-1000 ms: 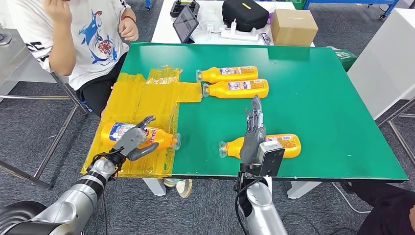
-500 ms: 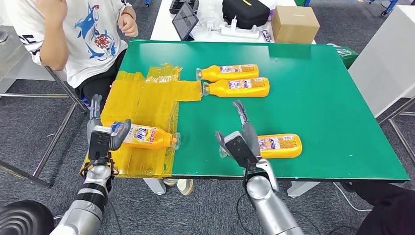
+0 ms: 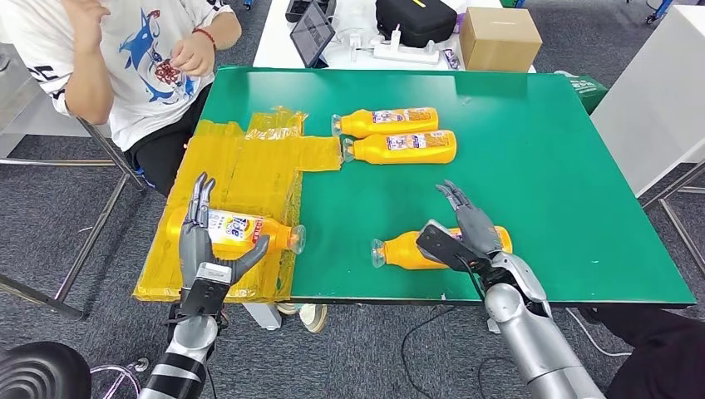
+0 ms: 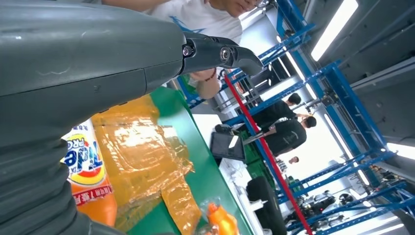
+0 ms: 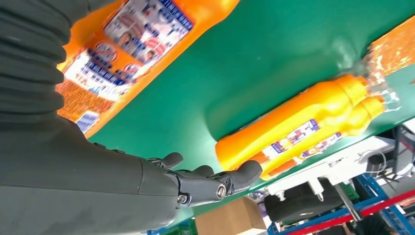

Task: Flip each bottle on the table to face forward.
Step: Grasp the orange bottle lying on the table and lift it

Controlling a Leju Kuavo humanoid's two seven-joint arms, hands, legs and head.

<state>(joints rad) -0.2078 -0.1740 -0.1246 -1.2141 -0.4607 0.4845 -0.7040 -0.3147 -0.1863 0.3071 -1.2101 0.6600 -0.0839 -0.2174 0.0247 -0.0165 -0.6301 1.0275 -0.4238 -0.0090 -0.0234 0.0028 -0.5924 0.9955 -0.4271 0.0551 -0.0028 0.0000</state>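
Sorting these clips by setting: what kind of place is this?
Probably a robotics lab or workshop. Blue metal racking stands under strip lights, people sit at a laptop, and a green table holds a staged bottle test.

A lab or workshop: blue steel racking [image 4: 342,98], grey carpet [image 3: 66,199], a green test table [image 3: 540,166].

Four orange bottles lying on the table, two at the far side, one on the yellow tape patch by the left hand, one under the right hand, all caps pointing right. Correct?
Not quite: the bottle on the yellow tape patch has its cap pointing right, but the two far bottles and the bottle at the right hand have caps pointing left. The head view shows this. The count and positions are right.
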